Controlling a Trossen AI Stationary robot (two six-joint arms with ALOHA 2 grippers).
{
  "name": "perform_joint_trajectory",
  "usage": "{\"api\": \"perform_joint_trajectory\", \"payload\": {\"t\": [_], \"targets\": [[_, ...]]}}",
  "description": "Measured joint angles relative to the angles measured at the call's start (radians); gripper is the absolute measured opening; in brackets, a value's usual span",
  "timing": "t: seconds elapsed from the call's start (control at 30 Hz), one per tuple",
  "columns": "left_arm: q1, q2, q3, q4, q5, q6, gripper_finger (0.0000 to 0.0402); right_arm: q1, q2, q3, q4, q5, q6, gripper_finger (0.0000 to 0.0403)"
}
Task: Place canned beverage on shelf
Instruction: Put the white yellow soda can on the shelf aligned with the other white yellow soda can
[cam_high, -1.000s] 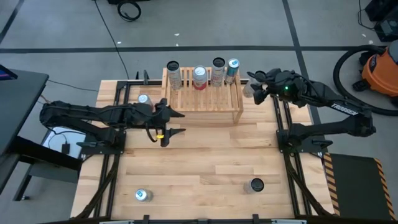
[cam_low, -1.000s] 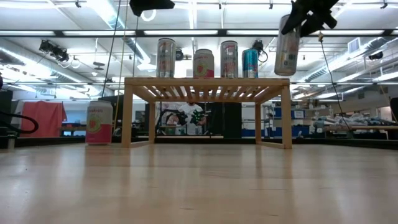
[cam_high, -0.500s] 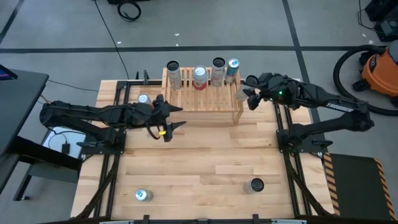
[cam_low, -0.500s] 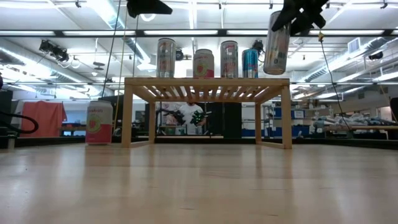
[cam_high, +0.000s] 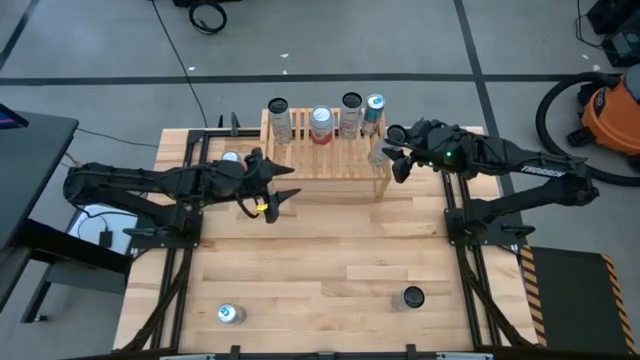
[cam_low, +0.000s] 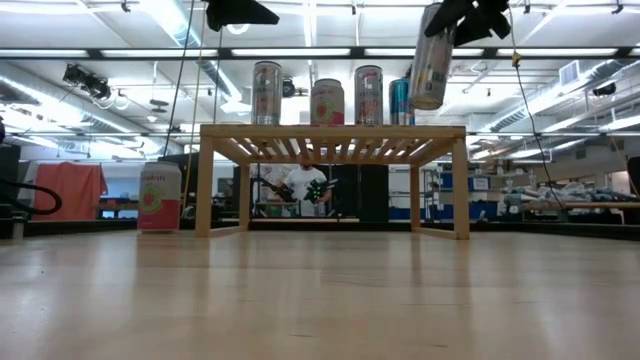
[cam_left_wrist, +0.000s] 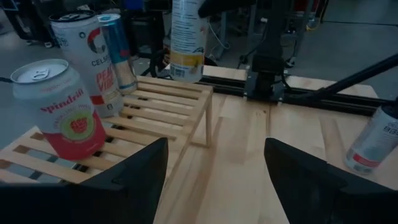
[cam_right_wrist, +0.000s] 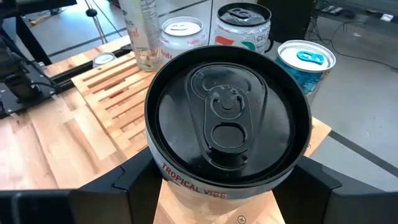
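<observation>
A robotics lab or workshop: ceiling strip lights (cam_low: 170, 18), cluttered workbenches (cam_low: 590, 205) behind, an orange shop vacuum (cam_high: 612, 110) on concrete floor (cam_high: 100, 60).

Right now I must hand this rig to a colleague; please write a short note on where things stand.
Right gripper: fingers shut on a black-topped can, held tilted in the air above the right end of the shelf.
Left gripper: fingers open and empty, beside the shelf's left front corner.
Done: four cans stand in a row on the shelf.
Left: set the held can down; three more cans wait on the table, one left of the shelf, two near the front edge.
</observation>
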Motion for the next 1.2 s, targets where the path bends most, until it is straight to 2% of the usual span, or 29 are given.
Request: {"api": "perform_joint_trajectory", "payload": {"t": [0.5,0.8,1.0,1.2], "targets": [[0.043,0.000,0.000,0.083,0.003,0.007,0.0275,0.031,0.049,0.000,0.072,-0.007,-0.013,0.0257],[0.154,0.042,0.000,0.109,0.083,0.005,0.0275,0.089,0.116,0.002,0.191,-0.013,-0.031,0.0257],[0.196,0.111,0.000,0.189,0.249,0.021,0.0275,0.097,0.153,0.002,0.244,-0.039,-0.036,0.0257],[0.194,0.170,0.000,0.217,0.261,0.125,0.0275,0.104,0.178,0.002,0.262,-0.066,-0.037,0.0257]]}}
